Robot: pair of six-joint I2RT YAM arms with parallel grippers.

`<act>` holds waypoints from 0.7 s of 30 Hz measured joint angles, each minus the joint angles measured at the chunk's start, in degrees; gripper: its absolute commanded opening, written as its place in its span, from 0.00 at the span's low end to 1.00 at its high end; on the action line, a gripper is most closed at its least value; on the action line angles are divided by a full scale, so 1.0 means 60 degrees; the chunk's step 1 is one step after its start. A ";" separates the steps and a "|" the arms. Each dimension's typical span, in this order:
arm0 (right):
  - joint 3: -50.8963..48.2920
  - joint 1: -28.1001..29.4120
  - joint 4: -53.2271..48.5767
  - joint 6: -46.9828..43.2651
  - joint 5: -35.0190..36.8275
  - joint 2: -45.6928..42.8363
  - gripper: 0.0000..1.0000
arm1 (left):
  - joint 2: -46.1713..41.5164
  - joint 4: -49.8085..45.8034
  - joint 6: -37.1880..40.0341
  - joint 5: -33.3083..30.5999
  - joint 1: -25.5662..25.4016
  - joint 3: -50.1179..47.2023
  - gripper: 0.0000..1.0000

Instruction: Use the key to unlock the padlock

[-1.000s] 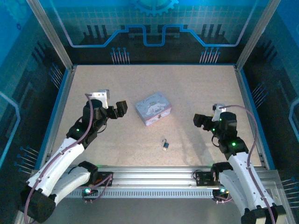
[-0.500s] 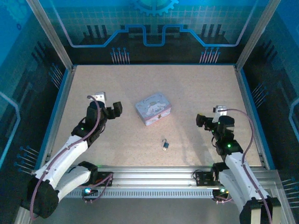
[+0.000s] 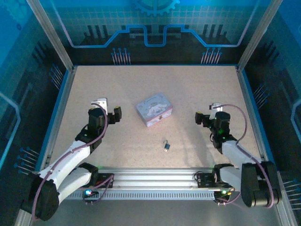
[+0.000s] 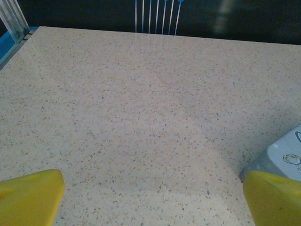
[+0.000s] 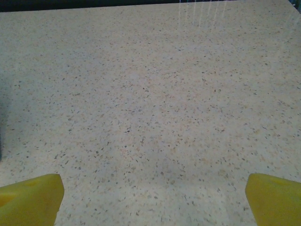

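The padlock (image 3: 166,144), tiny and dark with a thin shackle loop, lies on the speckled table (image 3: 197,89) near the front middle. I cannot tell the key apart from it at this size. My left gripper (image 3: 115,114) hovers open to the padlock's far left, its yellow fingertips (image 4: 29,197) wide apart over bare table with nothing between them (image 4: 153,202). My right gripper (image 3: 200,118) stands open to the padlock's far right. Bare table is all that lies between its yellow fingertips (image 5: 275,200), which frame the right gripper's gap (image 5: 153,202).
A pale lavender-blue cartoon-printed tin box (image 3: 154,108) sits mid-table behind the padlock; its corner (image 4: 287,157) shows beside my left gripper's right finger. Blue rails (image 3: 61,113) edge the table and a metal rail (image 3: 155,176) runs along the front.
Both arms have folded lower and drawn back toward their bases; the left gripper slid slightly left and nearer. Padlock and box have not moved.
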 measured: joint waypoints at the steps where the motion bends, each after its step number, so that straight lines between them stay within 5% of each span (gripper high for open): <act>1: -0.0004 -0.0004 0.0331 -0.0066 -0.0047 0.0270 1.00 | 0.0000 0.0047 0.0004 0.0000 0.0007 0.0000 0.99; 21: 0.0058 -0.0004 0.4095 -0.1031 -0.0601 0.3504 1.00 | 0.1381 0.1155 0.0357 0.0113 0.0211 -0.0106 0.99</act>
